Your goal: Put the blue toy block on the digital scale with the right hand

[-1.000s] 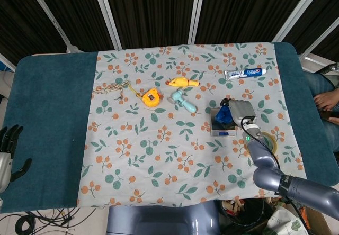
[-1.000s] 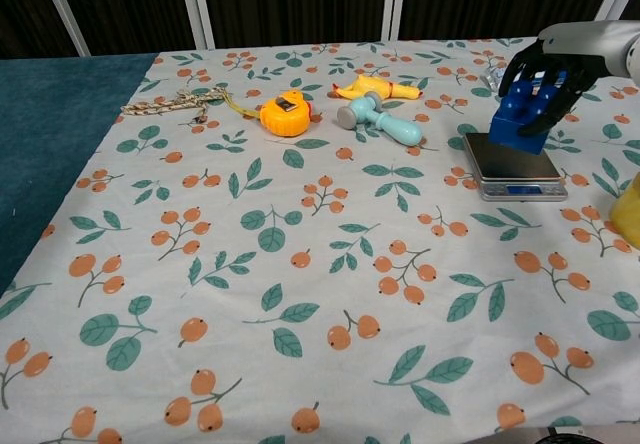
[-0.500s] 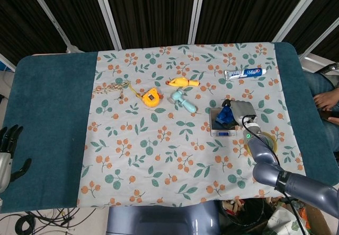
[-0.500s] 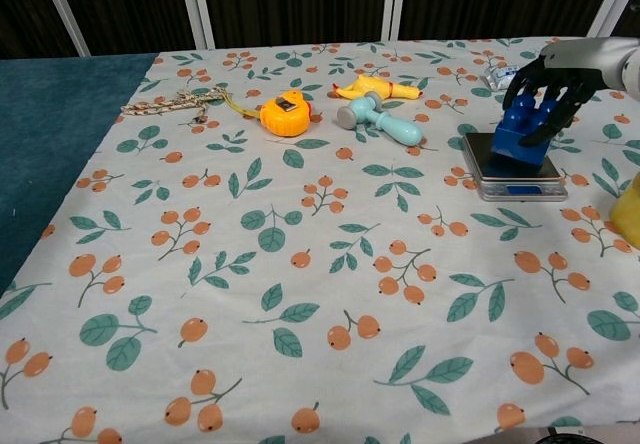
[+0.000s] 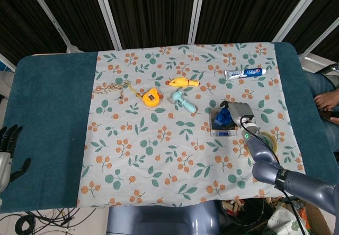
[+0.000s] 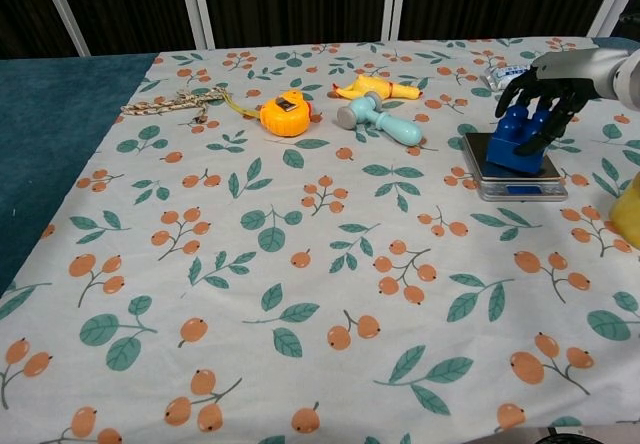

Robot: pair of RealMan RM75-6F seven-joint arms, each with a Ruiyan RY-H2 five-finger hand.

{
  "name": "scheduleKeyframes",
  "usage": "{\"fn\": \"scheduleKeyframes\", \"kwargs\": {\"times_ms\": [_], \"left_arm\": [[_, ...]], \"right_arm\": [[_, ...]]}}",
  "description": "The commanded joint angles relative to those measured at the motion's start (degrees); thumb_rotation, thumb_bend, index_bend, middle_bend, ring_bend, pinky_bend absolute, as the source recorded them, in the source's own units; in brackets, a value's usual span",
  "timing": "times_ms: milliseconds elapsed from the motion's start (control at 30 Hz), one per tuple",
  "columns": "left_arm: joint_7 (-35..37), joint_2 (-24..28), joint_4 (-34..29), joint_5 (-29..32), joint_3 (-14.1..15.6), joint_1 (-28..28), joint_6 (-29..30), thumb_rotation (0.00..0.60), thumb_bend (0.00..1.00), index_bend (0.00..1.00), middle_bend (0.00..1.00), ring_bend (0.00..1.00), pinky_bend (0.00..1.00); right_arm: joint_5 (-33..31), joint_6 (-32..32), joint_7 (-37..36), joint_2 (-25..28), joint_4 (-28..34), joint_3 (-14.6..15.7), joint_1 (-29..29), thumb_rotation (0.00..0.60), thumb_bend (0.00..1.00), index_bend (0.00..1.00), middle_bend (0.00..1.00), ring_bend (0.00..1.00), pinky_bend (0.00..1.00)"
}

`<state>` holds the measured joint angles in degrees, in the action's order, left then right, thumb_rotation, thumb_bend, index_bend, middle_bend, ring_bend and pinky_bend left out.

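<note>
Blue toy block (image 6: 518,142) sits on the digital scale (image 6: 513,176) — nearly done. Right hand (image 6: 548,91) holds it — letting go is left.

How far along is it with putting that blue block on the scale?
Nearly done. The blue toy block already sits on the digital scale. The right robot hand has its fingers draped over the block. What looks left is letting go and pulling away.
</note>
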<state>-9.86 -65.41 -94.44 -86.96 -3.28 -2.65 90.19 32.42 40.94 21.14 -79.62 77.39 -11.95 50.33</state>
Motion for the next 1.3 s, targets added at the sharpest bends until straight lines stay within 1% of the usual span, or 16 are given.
{"fn": "scheduleKeyframes", "kwargs": {"times_ms": [33, 133, 200, 400, 500, 567, 667, 700, 800, 900, 967, 1067, 1100, 1133, 1200, 1300], "left_arm": [[0.0, 0.0, 0.0, 0.0, 0.0, 0.0, 0.0, 0.600, 0.29, 0.04, 0.06, 0.01, 0.03], [0.0, 0.0, 0.0, 0.0, -0.1, 0.1, 0.2, 0.600, 0.29, 0.04, 0.06, 0.01, 0.04], [0.0, 0.0, 0.0, 0.1, -0.1, 0.1, 0.2, 0.600, 0.29, 0.04, 0.06, 0.01, 0.04], [-0.1, 0.0, 0.1, 0.1, -0.1, 0.0, 0.1, 0.600, 0.29, 0.04, 0.06, 0.01, 0.04], [0.0, 0.0, 0.1, 0.1, -0.1, 0.1, 0.2, 0.600, 0.29, 0.04, 0.06, 0.01, 0.03], [0.0, 0.0, 0.1, 0.1, -0.1, 0.1, 0.2, 0.600, 0.29, 0.04, 0.06, 0.01, 0.04], [0.0, 0.0, 0.1, 0.0, 0.0, 0.1, 0.2, 0.600, 0.29, 0.04, 0.06, 0.01, 0.04], [0.0, 0.0, 0.1, 0.0, 0.0, 0.1, 0.2, 0.600, 0.29, 0.04, 0.06, 0.01, 0.04], [0.0, 0.0, 0.1, -0.2, 0.0, 0.1, 0.3, 0.600, 0.29, 0.04, 0.06, 0.01, 0.04], [0.0, 0.0, 0.0, -0.4, 0.0, 0.1, 0.5, 0.600, 0.29, 0.04, 0.06, 0.01, 0.03], [0.0, 0.0, 0.0, -0.5, 0.0, 0.1, 0.7, 0.600, 0.29, 0.04, 0.06, 0.01, 0.03], [0.2, 0.0, 0.0, -0.6, -0.2, 0.2, 1.0, 0.600, 0.29, 0.04, 0.06, 0.01, 0.03], [0.3, 0.0, -0.1, -0.6, -0.3, 0.2, 1.2, 0.600, 0.29, 0.04, 0.06, 0.01, 0.03], [0.6, 0.0, -0.4, -0.6, -0.3, 0.3, 1.4, 0.600, 0.29, 0.04, 0.06, 0.01, 0.03], [0.8, 0.2, -0.7, -0.9, -0.1, 0.3, 1.4, 0.600, 0.29, 0.04, 0.06, 0.01, 0.03], [0.8, 0.4, -1.1, -0.8, 0.2, 0.3, 0.7, 0.600, 0.29, 0.04, 0.06, 0.01, 0.03]], "right_arm": [[0.0, 0.2, -0.6, 0.0, 0.1, -0.2, 0.1, 0.600, 0.23, 0.18, 0.09, 0.26, 0.38], [-1.0, -0.9, -0.2, 0.4, 0.1, 0.7, 0.4, 0.600, 0.20, 0.13, 0.03, 0.20, 0.35], [-1.9, -1.5, 0.3, 0.8, 0.4, 1.2, 0.8, 0.600, 0.17, 0.11, 0.00, 0.18, 0.33], [-2.2, -0.2, -1.2, 1.8, 2.8, 0.6, 0.8, 0.600, 0.16, 0.08, 0.00, 0.17, 0.33], [-0.2, 2.3, -1.6, 3.3, 5.4, 0.0, 0.4, 0.600, 0.15, 0.07, 0.00, 0.17, 0.33], [2.5, 5.3, -2.2, 4.9, 8.5, -0.6, -0.5, 0.600, 0.15, 0.07, 0.00, 0.17, 0.33], [7.1, 10.1, -4.1, 8.6, 15.0, -1.7, -2.9, 0.600, 0.15, 0.06, 0.00, 0.18, 0.32], [7.7, 10.8, -4.4, 9.2, 16.0, -1.8, -3.3, 0.600, 0.15, 0.06, 0.00, 0.17, 0.32], [12.4, 15.5, -5.4, 14.3, 24.0, -1.3, -6.8, 0.600, 0.15, 0.06, 0.00, 0.17, 0.30], [17.8, 20.7, -4.9, 18.8, 30.6, 0.8, -10.9, 0.600, 0.15, 0.05, 0.00, 0.17, 0.29], [22.1, 25.1, -4.8, 20.4, 33.7, 2.4, -14.0, 0.600, 0.15, 0.03, 0.02, 0.17, 0.28], [29.8, 33.3, -5.4, 21.2, 37.3, 5.7, -19.8, 0.600, 0.15, 0.02, 0.04, 0.17, 0.28], [33.7, 36.9, -6.2, 20.9, 38.2, 7.3, -22.5, 0.600, 0.15, 0.02, 0.03, 0.17, 0.27], [39.3, 41.5, -7.2, 20.0, 38.1, 9.4, -25.8, 0.600, 0.15, 0.02, 0.03, 0.17, 0.27], [49.7, 50.9, -6.5, 16.9, 35.0, 14.9, -32.8, 0.600, 0.15, 0.02, 0.01, 0.16, 0.26], [55.5, 55.8, -7.4, 13.3, 30.1, 17.3, -37.0, 0.600, 0.15, 0.02, 0.00, 0.16, 0.26]]}}
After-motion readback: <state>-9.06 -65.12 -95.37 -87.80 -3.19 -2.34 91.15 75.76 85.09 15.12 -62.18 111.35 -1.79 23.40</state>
